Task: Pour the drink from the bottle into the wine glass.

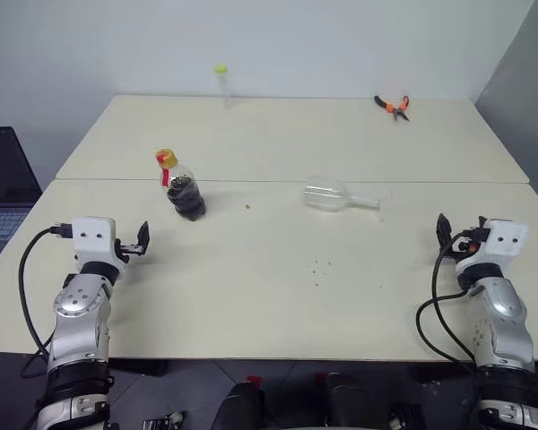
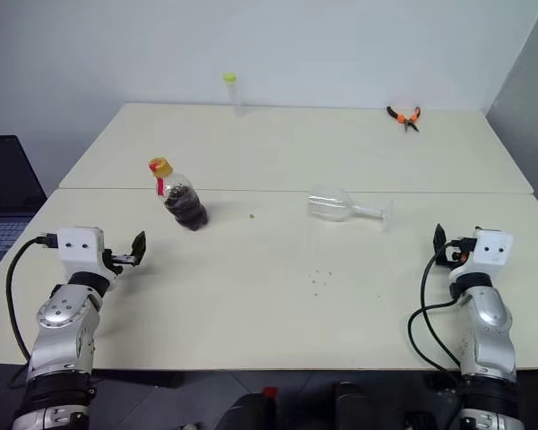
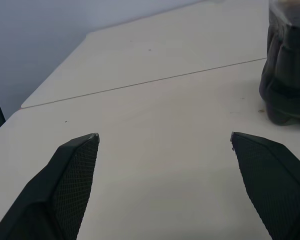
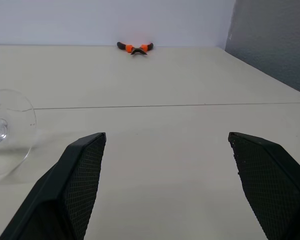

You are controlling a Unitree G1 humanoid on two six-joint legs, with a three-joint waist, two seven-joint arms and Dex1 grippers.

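Bottle (image 1: pixel 181 188) stands capped, upright, left of table (image 1: pixel 278 296) centre, with the wine glass (image 1: pixel 339 195) lying on its side well to its right. Left gripper (image 1: pixel 140 240) and right gripper (image 1: pixel 443 231) hover wide-jawed, empty. Unless righted first, that glass could roll away or spill the drink (image 1: pixel 186 197).

Silver arms, white wrists, black cables, textured fingers (image 3: pixel 70 185)
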